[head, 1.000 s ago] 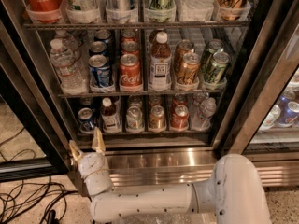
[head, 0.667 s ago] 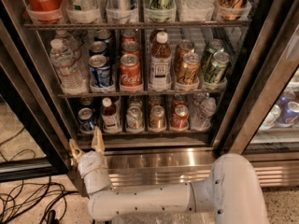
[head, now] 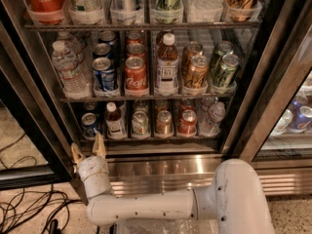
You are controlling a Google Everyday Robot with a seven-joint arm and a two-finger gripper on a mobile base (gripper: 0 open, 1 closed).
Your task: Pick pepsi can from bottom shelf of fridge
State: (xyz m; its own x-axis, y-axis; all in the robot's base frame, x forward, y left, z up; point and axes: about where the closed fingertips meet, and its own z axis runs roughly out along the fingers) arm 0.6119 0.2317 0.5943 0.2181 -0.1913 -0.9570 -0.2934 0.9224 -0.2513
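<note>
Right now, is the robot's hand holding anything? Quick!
Gripper: open, fingers apart, holding nothing, low and just below the small blue pepsi can.

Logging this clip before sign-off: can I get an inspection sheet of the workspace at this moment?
Surface: bottom shelf, lowest rack, packed with drinks.
Job's things: pepsi can upright at the shelf's left end, untouched.
Clutter: white-capped bottle, cans and water bottle alongside it.
Grippers: gripper open, just below the pepsi can, in front of the steel base.
Cables: black cables on the floor, left.
Surroundings: second cooler at right.
</note>
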